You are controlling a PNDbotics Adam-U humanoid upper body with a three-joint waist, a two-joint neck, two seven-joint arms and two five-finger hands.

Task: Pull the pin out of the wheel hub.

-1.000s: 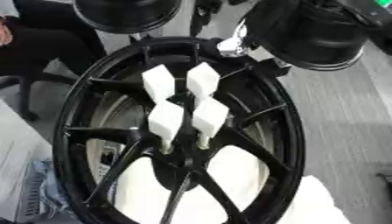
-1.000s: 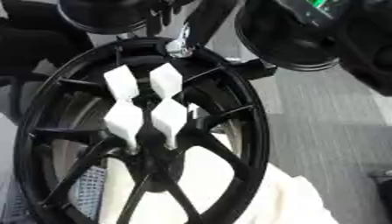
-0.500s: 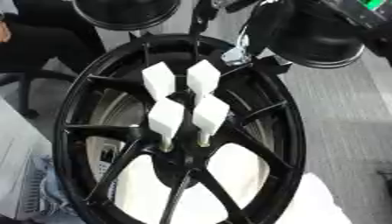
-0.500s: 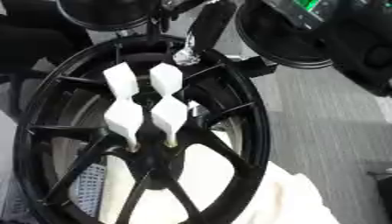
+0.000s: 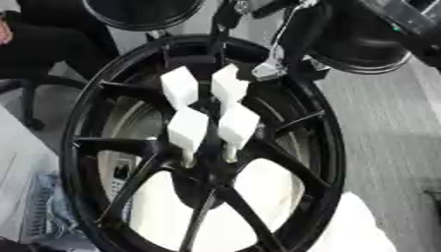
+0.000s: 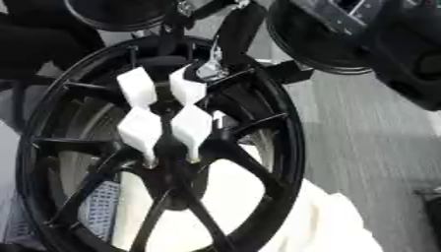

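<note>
A large black spoked wheel hub (image 5: 310, 147) stands tilted and fills both views. Four white block-headed pins sit around its centre: two upper ones (image 5: 179, 87) (image 5: 229, 83) and two lower ones (image 5: 187, 129) (image 5: 237, 125) whose thin stems go into the hub. My right hand (image 6: 237, 29) comes down from the top edge, dark and blurred. Its fingers look straight, and a silver-tipped one (image 5: 267, 69) ends just right of the upper right pin, holding nothing. No left hand shows.
Round black objects stand in the background at the top left (image 5: 142, 12) and top right (image 5: 362, 44). White cloth or padding (image 5: 353, 226) lies behind the lower spokes. Grey floor (image 5: 396, 138) lies to the right. A seated person's dark clothing (image 5: 43, 44) is at the far left.
My right hand has come lower and a little nearer the upper right pin. The wheel and all the pins stand as before.
</note>
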